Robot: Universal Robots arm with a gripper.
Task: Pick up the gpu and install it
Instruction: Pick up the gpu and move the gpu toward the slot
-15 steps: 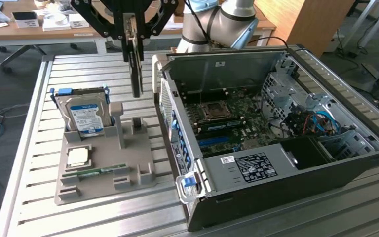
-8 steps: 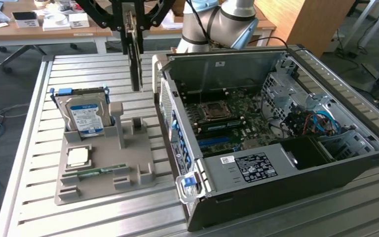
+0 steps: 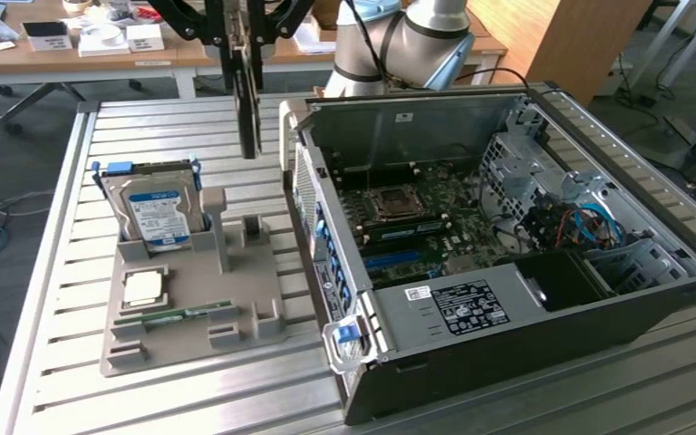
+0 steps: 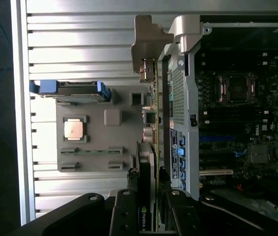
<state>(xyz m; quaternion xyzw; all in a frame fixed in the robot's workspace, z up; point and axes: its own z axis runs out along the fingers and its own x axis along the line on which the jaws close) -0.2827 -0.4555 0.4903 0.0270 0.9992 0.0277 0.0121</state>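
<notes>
High over the tabletop (image 3: 64, 381), between the grey holder (image 3: 167, 349) and the open computer case (image 3: 420, 118), the claw (image 3: 247, 56) holds the gpu (image 3: 247, 118). Its two fingers are partly closed and pinch the thin black card from both sides. The wrist view shows the claw (image 4: 151, 209) squeezing the gpu (image 4: 149, 162), seen edge-on. The card hangs straight down in the air and touches nothing else. It is nearer the tabletop's back edge than its front edge.

The picking up looks done. On the holder sit the hard drive (image 3: 155, 213), the square chip (image 3: 142, 288) and the green memory stick (image 3: 191, 313), each in its own place.

The putting in is not done. The gpu is outside the case, just beside its wall, and the long slots (image 3: 402, 261) on the board inside look empty. So I think the job is about half way: the card is lifted, but it is not in the computer.
</notes>
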